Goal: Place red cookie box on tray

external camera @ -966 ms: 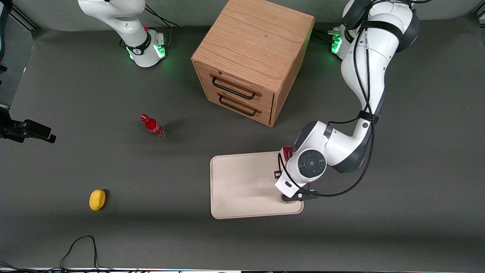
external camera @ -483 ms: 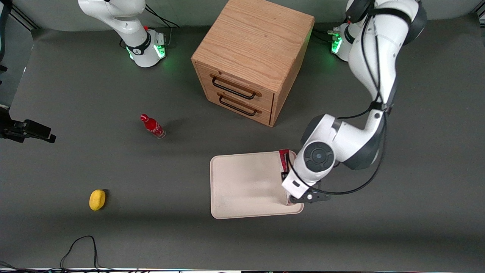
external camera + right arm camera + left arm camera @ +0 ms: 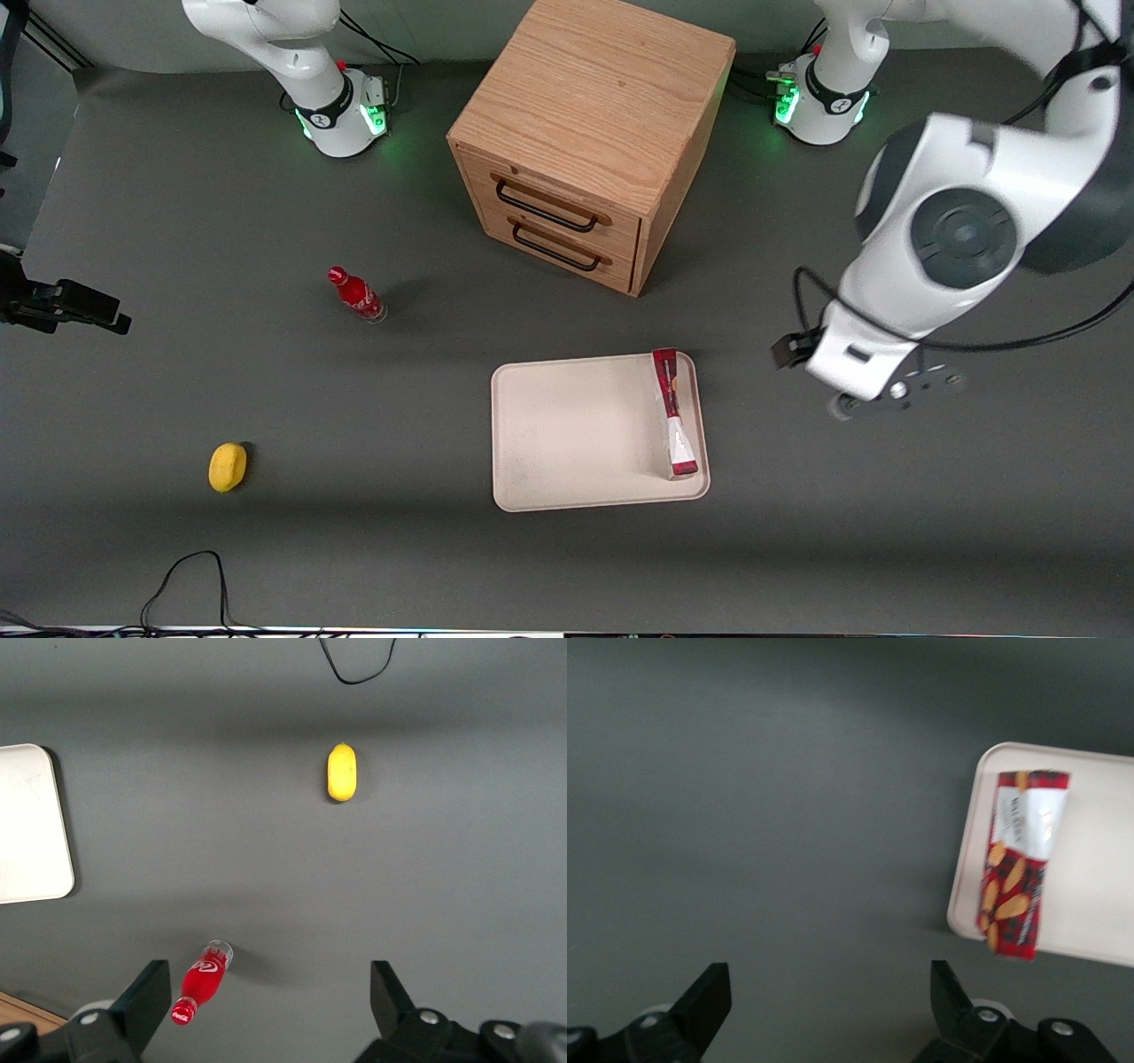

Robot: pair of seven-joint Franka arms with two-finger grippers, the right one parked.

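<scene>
Cookie box on board: the red cookie box [image 3: 674, 413] lies flat on the tray [image 3: 567, 434], just below centre right in the front view, along the tray edge nearest the working arm. Its long axis runs toward and away from the front camera, roughly parallel to that edge, and in the front view both ends sit within the rim. In the left wrist view, one end of the red cookie box [image 3: 1021, 862] seems to reach or slightly overlap the tray [image 3: 1099, 895] rim, though blur makes that uncertain.

The gripper [image 3: 828, 1014] hangs above bare table, well apart from the box and off the tray toward the working arm's end, at centre right of the front view, where it is largely hidden under the wrist. Its fingers [image 3: 709, 997] are spread wide and hold nothing.

The placement looks done, and any further move would likely be a retreat. Should the box need squaring up, it lies sideways from the gripper toward the table's middle, with its slim width the natural span to pinch.

A wooden drawer cabinet [image 3: 589, 133], a small red bottle [image 3: 356, 295] and a yellow object [image 3: 228, 466] sit clear of the tray.
</scene>
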